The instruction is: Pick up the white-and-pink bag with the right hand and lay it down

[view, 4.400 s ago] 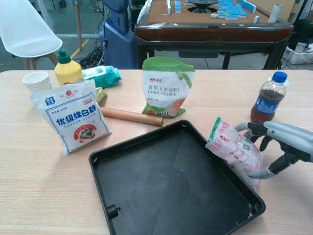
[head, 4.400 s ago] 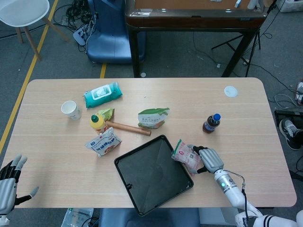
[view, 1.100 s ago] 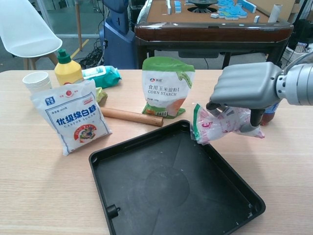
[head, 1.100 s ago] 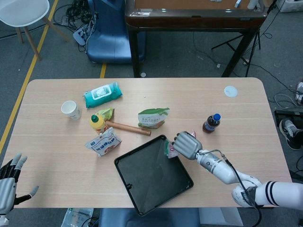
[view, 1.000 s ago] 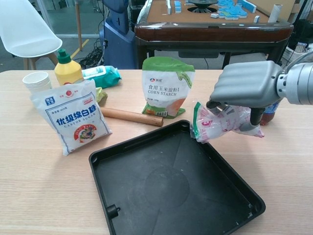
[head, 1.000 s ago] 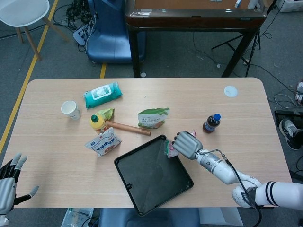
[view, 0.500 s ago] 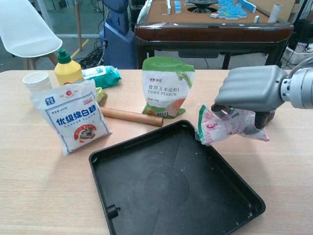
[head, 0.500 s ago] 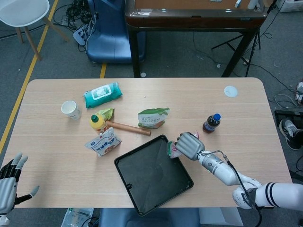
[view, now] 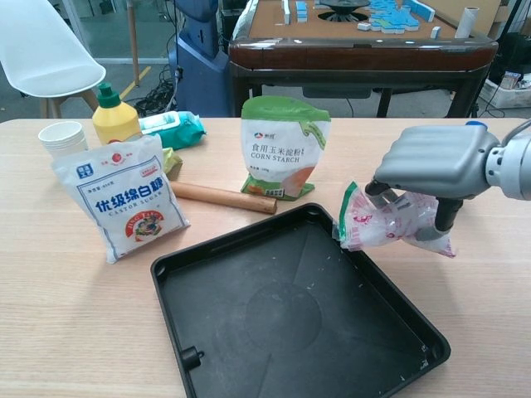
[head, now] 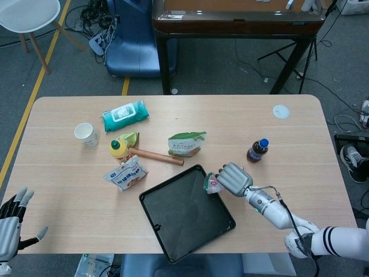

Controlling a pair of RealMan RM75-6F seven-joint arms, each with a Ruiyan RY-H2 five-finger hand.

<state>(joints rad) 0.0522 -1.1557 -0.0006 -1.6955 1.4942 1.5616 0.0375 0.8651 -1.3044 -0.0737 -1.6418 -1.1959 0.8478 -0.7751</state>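
My right hand (view: 435,170) (head: 233,178) grips the white-and-pink bag (view: 383,224) (head: 211,183) from above, holding it roughly level in the air. The bag hangs just over the right rim of the black tray (view: 290,315) (head: 184,213). My left hand (head: 10,222) rests at the lower left corner of the head view, above the table's near left corner, fingers spread and holding nothing.
Behind the tray stand a corn starch bag (view: 284,148), a rolling pin (view: 224,197), a sugar bag (view: 120,196), a yellow bottle (view: 114,116), a paper cup (view: 63,136) and a teal wipes pack (view: 176,128). A dark drink bottle (head: 257,150) stands behind my right hand.
My right hand has risen with the bag, which has moved from the tray's right edge up into the air. The left hand has stayed still.
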